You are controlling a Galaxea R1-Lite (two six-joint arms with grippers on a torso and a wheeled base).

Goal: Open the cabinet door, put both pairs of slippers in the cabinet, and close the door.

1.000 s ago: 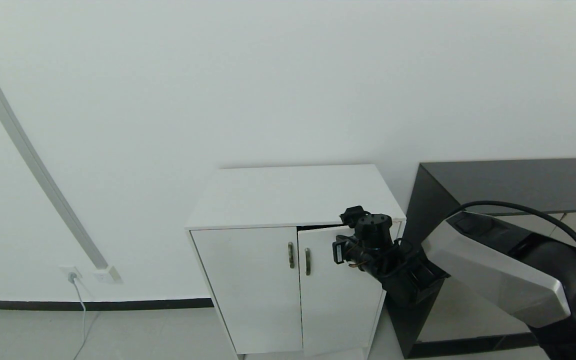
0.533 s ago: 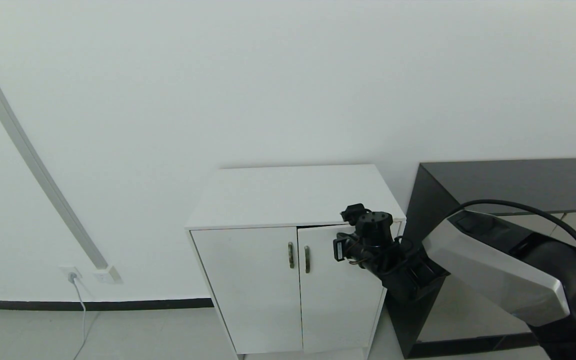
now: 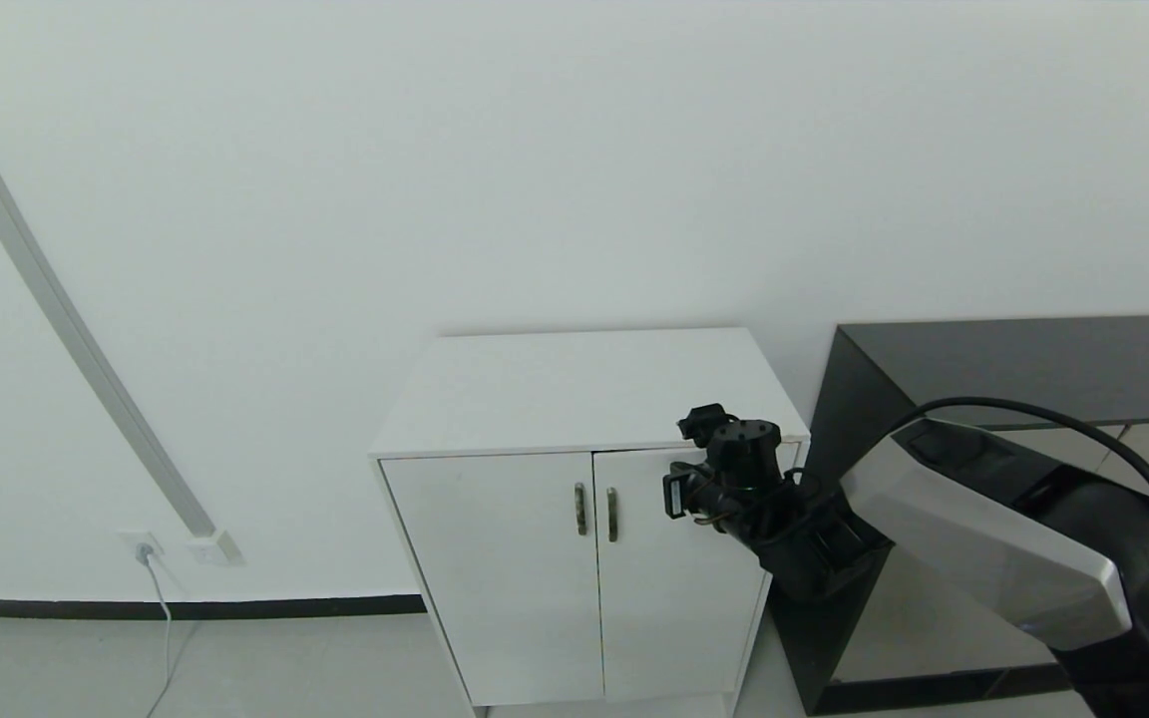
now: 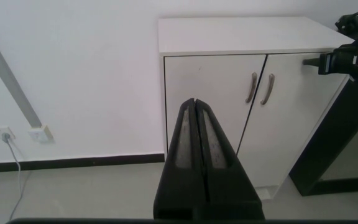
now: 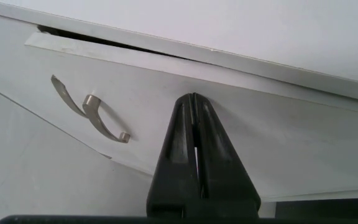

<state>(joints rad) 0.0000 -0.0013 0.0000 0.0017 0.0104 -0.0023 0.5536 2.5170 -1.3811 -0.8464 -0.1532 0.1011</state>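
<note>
Right hand (image 3: 673, 494) pinched shut, fingers pressed flat together, nothing between them. Tip up against the face of the right cabinet door (image 3: 674, 598), high on the panel just under the cabinet's white top (image 3: 584, 389); touching or a hair off, cannot tell. Placed on the hinge half of that door, apart from the two metal handles (image 3: 596, 511) at the middle seam. From the right wrist view: same shut hand (image 5: 194, 104) aimed at the door panel (image 5: 291, 134), curved handles (image 5: 92, 109) off to one side, thin dark slit between the door's top edge and the cabinet top near the handle end.

Left hand (image 4: 194, 107) also closed tight and carrying nothing, held well back from the cabinet (image 4: 210, 106), pointed at its left door. Both doors flush or nearly so in the head view. Cabinet standing on the floor against the white wall, black unit (image 3: 983, 359) just beside it on the right, wall socket with a cable (image 3: 143, 547) well apart to the left.
</note>
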